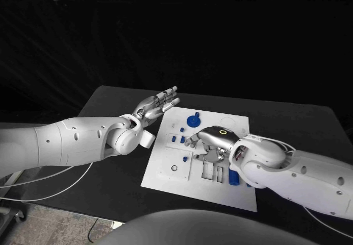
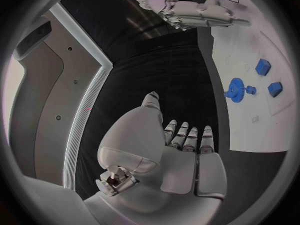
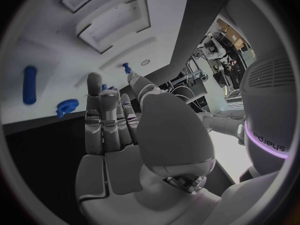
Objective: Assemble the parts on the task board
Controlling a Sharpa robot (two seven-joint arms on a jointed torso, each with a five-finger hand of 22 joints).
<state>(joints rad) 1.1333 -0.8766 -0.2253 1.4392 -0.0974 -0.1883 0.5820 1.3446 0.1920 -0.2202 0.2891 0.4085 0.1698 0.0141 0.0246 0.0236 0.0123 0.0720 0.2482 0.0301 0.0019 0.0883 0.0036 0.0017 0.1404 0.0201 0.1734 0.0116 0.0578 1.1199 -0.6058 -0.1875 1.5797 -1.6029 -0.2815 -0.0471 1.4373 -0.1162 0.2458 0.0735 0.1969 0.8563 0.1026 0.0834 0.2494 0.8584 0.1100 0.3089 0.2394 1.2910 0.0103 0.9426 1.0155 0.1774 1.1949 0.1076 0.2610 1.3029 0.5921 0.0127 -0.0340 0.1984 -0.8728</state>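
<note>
Board (image 1: pixel 235 200) at table (image 1: pixel 309 122) centre, a white plate with its long axis running from 7 o'clock to 1 o'clock in the head view, near end towards the robot. Blue gear (image 1: pixel 193 121) flat on the far part of the board, at about 11 o'clock from board centre; small blue blocks (image 1: pixel 181 139) just on the near side of it, towards 7 o'clock. Blue bar (image 1: pixel 233 176) at the board's near right, about 5 o'clock from centre, long axis roughly along the board's length, partly under the right wrist. Small ring (image 1: pixel 174 168) at about 8 o'clock, beside rectangular recesses (image 1: pixel 213 173).

Left hand (image 1: pixel 154 105) beyond the board's far left corner, at about 10 o'clock from centre, apart from the board. Fingers straight, close together, pointing towards 1 o'clock, palm bare, nothing held; same seen from the left wrist (image 2: pixel 178 150), with gear (image 2: pixel 236 89) and blocks (image 2: pixel 263 66) well ahead on the board.

Right hand (image 1: pixel 213 143) over board centre, back upward, fingers bent down towards the surface at about 9 o'clock. Cannot tell there whether anything is pinched. From the right wrist (image 3: pixel 112 130), fingers extended side by side, nothing between them, bar (image 3: pixel 29 85) and gear (image 3: pixel 67 106) lying beyond the fingertips.
</note>
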